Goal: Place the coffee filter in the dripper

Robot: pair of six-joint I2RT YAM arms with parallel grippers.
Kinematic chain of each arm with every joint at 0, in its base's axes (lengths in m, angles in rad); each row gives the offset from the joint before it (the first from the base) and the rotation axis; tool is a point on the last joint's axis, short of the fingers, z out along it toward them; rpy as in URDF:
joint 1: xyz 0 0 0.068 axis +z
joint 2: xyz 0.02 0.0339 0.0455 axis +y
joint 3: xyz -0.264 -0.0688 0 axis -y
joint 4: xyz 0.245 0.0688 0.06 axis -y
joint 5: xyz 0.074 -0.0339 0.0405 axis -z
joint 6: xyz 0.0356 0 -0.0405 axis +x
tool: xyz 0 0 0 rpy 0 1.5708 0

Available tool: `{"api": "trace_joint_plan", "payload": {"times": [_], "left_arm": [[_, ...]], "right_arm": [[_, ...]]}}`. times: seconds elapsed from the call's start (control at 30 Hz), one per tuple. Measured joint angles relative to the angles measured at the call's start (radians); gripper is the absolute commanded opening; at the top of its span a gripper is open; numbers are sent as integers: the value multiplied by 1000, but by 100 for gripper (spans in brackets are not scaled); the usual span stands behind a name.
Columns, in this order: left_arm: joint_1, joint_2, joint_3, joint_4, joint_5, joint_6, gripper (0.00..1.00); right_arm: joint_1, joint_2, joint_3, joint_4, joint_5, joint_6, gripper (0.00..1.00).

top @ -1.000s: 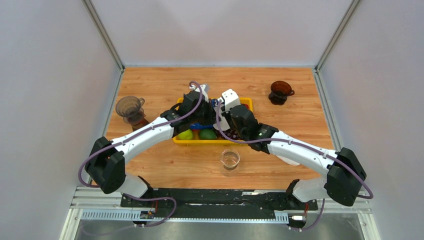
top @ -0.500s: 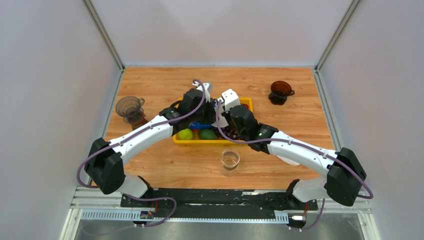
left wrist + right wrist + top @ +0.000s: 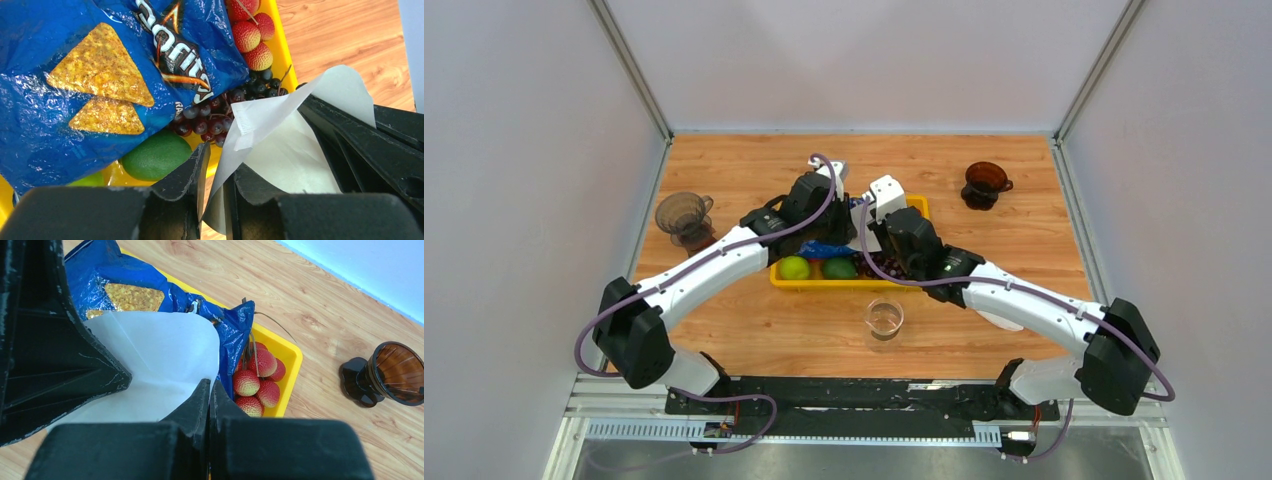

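The white paper coffee filter (image 3: pixel 285 150) hangs above the yellow tray (image 3: pixel 824 284), between both arms. My right gripper (image 3: pixel 210 387) is shut on its edge, and the filter (image 3: pixel 150 355) fans out to the left of the fingers. My left gripper (image 3: pixel 216 160) stands slightly open: the filter's lower edge passes between its jaws and leans on the right finger, with a gap at the left one. A dark amber dripper (image 3: pixel 986 183) stands at the back right of the table and shows in the right wrist view (image 3: pixel 395 372). A smoky translucent dripper (image 3: pixel 686 217) stands at the left.
The tray holds a blue chip bag (image 3: pixel 100 75), limes (image 3: pixel 155 155), dark grapes (image 3: pixel 210 117) and red lychees (image 3: pixel 255 382). A clear glass cup (image 3: pixel 884 318) stands on the wood in front of the tray.
My right gripper has shut on the filter's edge. My left gripper's jaws have parted from the filter, and that arm has shifted slightly toward the back.
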Motion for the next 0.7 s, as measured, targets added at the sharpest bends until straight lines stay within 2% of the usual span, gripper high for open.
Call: {"api": "trace_joint_plan", "payload": {"times": [0.37, 0.53, 0.7], "left_arm": [[-5, 0, 26, -28, -28, -13, 32], [-6, -2, 26, -28, -21, -20, 42], [-5, -4, 26, -29, 27, -22, 59]], "right_arm": [[0, -48, 0, -6, -12, 14, 0], [0, -71, 0, -6, -29, 17, 0], [0, -80, 0, -6, -40, 23, 0]]}}
